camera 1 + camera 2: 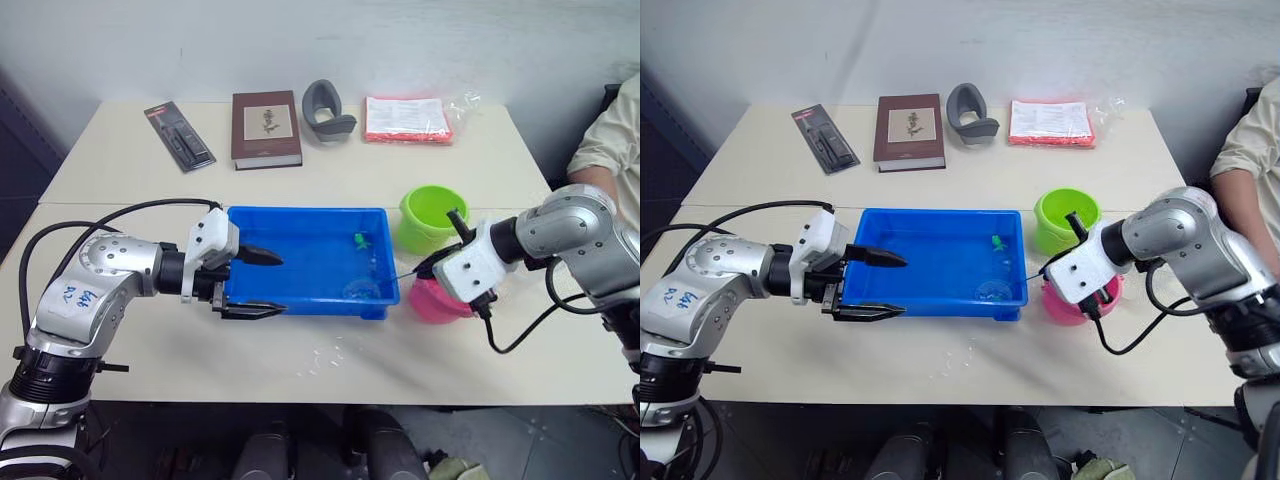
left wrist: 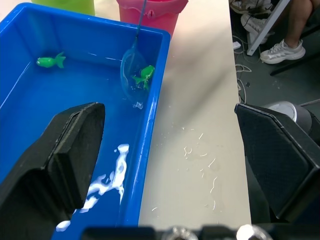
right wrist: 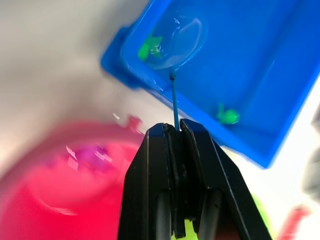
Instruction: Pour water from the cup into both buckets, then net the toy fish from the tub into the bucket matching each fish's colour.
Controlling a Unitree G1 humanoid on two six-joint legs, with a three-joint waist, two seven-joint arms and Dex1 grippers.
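The blue tub (image 1: 300,262) sits mid-table with water in it. My left gripper (image 1: 283,284) is open across its left near corner, one finger over the water and one outside the front wall. My right gripper (image 3: 175,131) is shut on the net's thin handle, above the pink bucket (image 1: 430,303). The net hoop (image 2: 134,75) dips into the tub's right near corner, and a green fish (image 2: 144,76) lies in it. Another green fish (image 1: 357,240) floats farther back. The lime-green bucket (image 1: 432,215) stands behind the pink one. The cup is out of view.
Along the table's far edge lie a black tool pack (image 1: 179,135), a brown book (image 1: 265,128), a grey curved object (image 1: 327,110) and a red-and-white packet (image 1: 407,119). Water drops (image 2: 200,150) spot the table before the tub. A person's arm (image 1: 605,135) is at the right.
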